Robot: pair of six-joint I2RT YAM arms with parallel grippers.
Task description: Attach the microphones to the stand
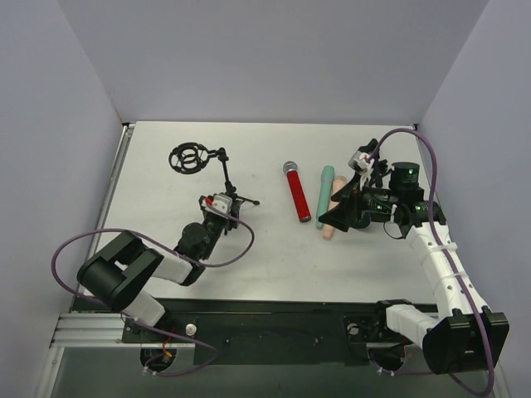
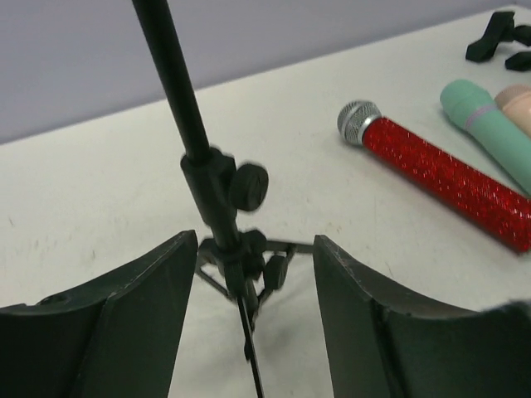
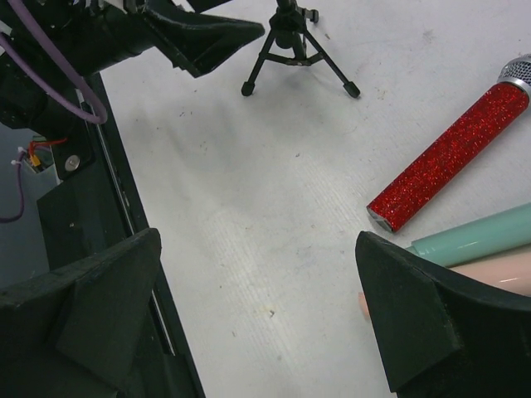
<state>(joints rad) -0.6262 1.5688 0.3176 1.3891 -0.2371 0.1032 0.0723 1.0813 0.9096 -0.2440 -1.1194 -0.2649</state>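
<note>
All of the work sits on one white table, with the left arm reaching in from the near-left corner and the right arm from the near-right. A black tripod stand rises at centre-left, and its ringed shock mount hangs toward the far side with nothing in it.

Three microphones lie flat to the right of the stand and well apart from it. The red microphone is nearest the stand, then the mint-green microphone, then the peach-pink microphone, which lies tight beside the green one. None is on the stand yet.

The left gripper is spread wide, with the stand's lower pole between its fingers but not clamped. The right gripper is also spread and holds nothing, well above the table at the near end of the peach-pink microphone.

The step in hand looks like the first pickup. It would go best with the right fingers squared across the peach-pink barrel near its middle. A straight lift would keep the green neighbour from rolling. The left fingers should close low on the pole so the light tripod cannot tip.
</note>
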